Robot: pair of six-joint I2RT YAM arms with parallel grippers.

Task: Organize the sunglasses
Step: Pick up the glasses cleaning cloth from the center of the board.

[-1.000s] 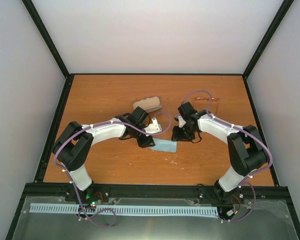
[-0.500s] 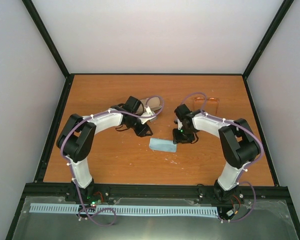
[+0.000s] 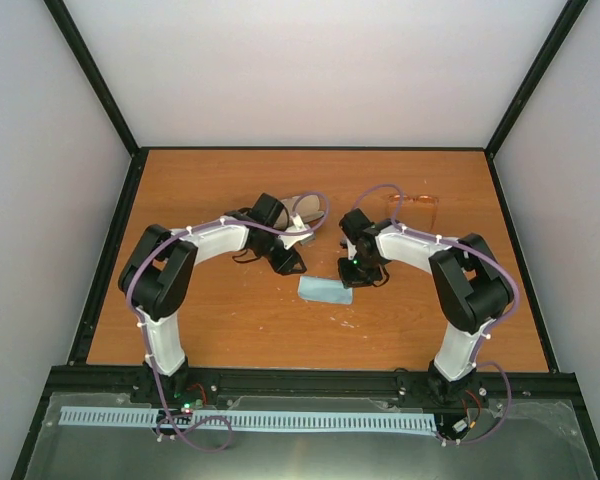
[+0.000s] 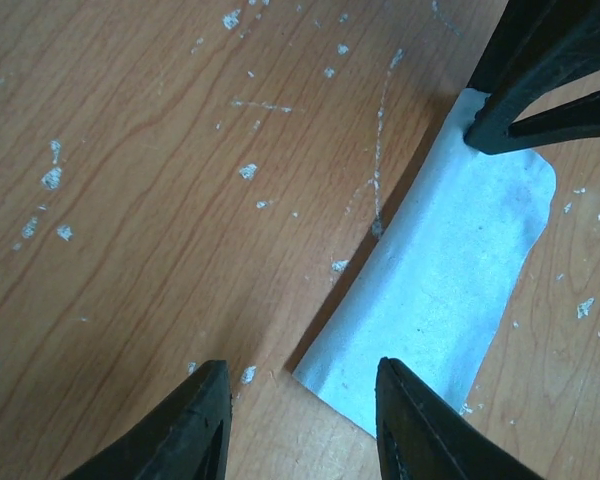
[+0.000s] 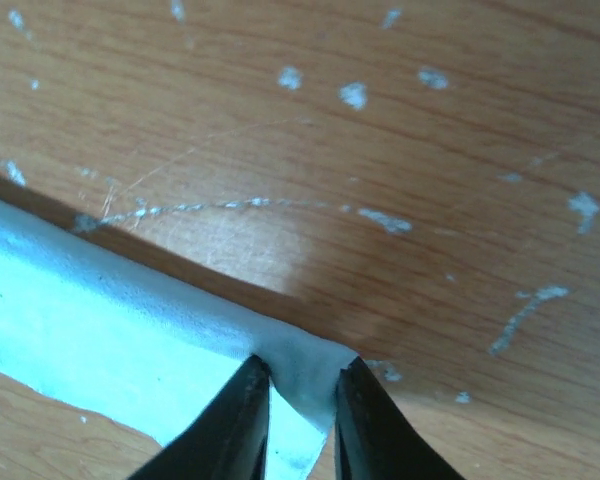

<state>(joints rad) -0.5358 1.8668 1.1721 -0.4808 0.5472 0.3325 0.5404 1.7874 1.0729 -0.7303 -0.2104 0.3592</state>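
The sunglasses [image 3: 412, 208], orange-tinted, lie at the back right of the table, behind my right arm. The light blue cloth [image 3: 325, 290] lies flat in the middle. My right gripper [image 3: 356, 272] is down at the cloth's right end; in the right wrist view it [image 5: 300, 365] is closing on a raised fold of the cloth's edge [image 5: 100, 310]. My left gripper [image 3: 286, 260] is open and empty, just left of the cloth; in the left wrist view it [image 4: 300, 372] hovers over the cloth's near corner [image 4: 450, 270], with the right fingers [image 4: 540, 80] at the cloth's far end.
The brown oval case [image 3: 308, 208] lies open behind my left wrist, partly hidden by the arm. The wooden table [image 3: 210, 320] is scuffed with white flecks. Black frame rails run along its edges [image 3: 110, 250].
My left gripper drew back from the cloth toward the case. My right gripper moved down onto the cloth's end and is closing on it.
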